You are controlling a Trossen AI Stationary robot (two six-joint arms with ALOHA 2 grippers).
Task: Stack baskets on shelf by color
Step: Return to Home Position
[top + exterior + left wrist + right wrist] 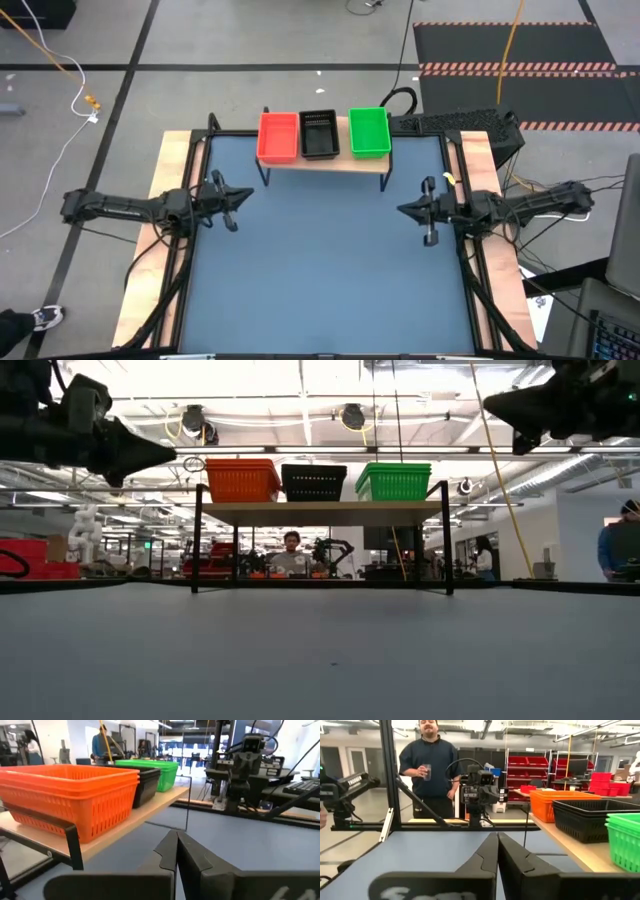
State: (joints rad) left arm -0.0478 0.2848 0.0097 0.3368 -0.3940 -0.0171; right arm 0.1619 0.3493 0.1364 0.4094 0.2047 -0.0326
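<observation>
The shelf (pixel 322 163) stands at 12 o'clock on the blue table (pixel 320 270), and its long plank runs from 9 to 3 o'clock. It carries the baskets in three piles set in a row. The red stack (pixel 278 137) is toward 9 o'clock, the black stack (pixel 319 134) is just beside it in the middle, and the green stack (pixel 369 131) sits a slight gap away toward 3 o'clock. Each pile is baskets of one colour nested inside one another, mouths up. The top basket of each shows only its own mesh floor. Every basket lies with its long axis from 12 to 6 o'clock, crosswise to the plank.

The table has light-wood edging along both sides. Around it is grey floor with loose cables, a striped black mat (pixel 520 50) at 1 o'clock and a keyboard (pixel 450 122) by the table's near right corner. Beyond the shelf a seated person (pixel 291 550) shows in the low view, and a standing person (pixel 427 765) holds a cup.

The left gripper (pixel 240 196) hangs at 9 o'clock, raised off the table and aimed toward 3 o'clock, its fingers pressed together on nothing. The right gripper (pixel 403 209) hangs at 3 o'clock and faces 9 o'clock, with its fingers likewise clenched and empty. Both are apart from the shelf.
</observation>
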